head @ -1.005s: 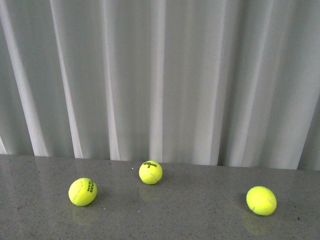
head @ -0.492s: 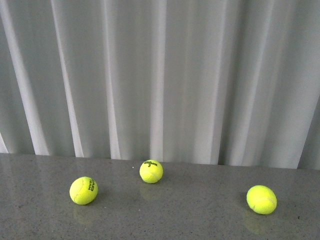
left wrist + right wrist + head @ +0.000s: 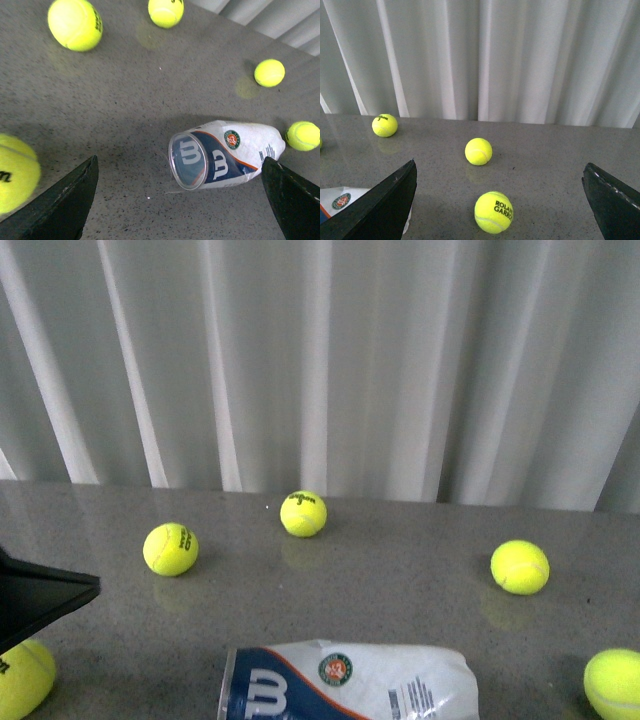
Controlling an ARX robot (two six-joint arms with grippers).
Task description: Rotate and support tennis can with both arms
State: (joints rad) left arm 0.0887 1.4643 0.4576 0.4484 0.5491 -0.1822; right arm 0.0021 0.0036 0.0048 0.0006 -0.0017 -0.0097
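- Change, front view: half a second ago it showed only three balls and the curtain (image 3: 320, 360). It now looks lower, the same three balls sit further up the picture, and the near strip of the tabletop (image 3: 400, 600) has come into sight.
- New in view: the tennis can (image 3: 350, 680), lying on its side at the near edge, open mouth to the left and closed end to the right. Two more balls sit at the near left (image 3: 22, 678) and near right (image 3: 615, 683) corners.
- Also new: a black wedge (image 3: 40, 602) at the left edge, probably part of the left arm.
- Left claw (image 3: 178, 159): released, fingers spread wide and nothing held. Its camera looks down on the can's mouth. It seems to hover above, apart from the can.
- Right claw (image 3: 499, 164): released too, spread wide and empty. Only a corner of the can's label shows in its view, so it is off to the right of the can.
- Judgement: approach stage. The can is found but untouched, and the rotation has not yet begun.
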